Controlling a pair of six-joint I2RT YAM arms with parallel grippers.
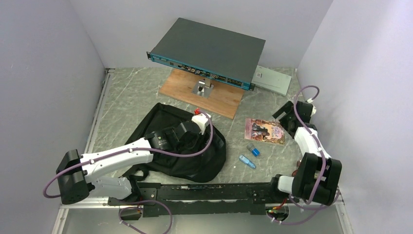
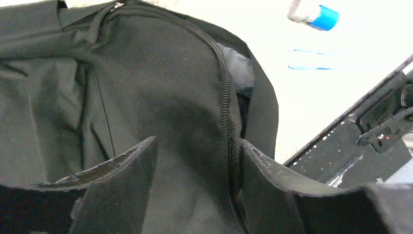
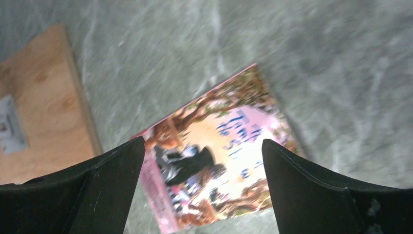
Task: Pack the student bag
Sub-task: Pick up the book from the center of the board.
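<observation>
The student bag (image 1: 195,156) is a black backpack lying flat at the centre-left of the table. My left gripper (image 1: 202,127) is low over its upper part. In the left wrist view the left gripper (image 2: 197,141) is open, its fingers resting on the black fabric (image 2: 160,83) either side of a zipper line (image 2: 225,107). A pink illustrated book (image 1: 265,130) lies right of the bag. My right gripper (image 1: 286,118) hovers at its far right edge. In the right wrist view it (image 3: 203,140) is open and empty above the book (image 3: 219,146).
A blue-capped glue stick (image 1: 253,149) and a blue pen-like item (image 1: 247,162) lie between bag and book; both show in the left wrist view (image 2: 314,13). A dark grey device with a teal front (image 1: 209,48) stands on a wooden board (image 1: 219,100) at the back. A grey box (image 1: 272,79) sits beside it.
</observation>
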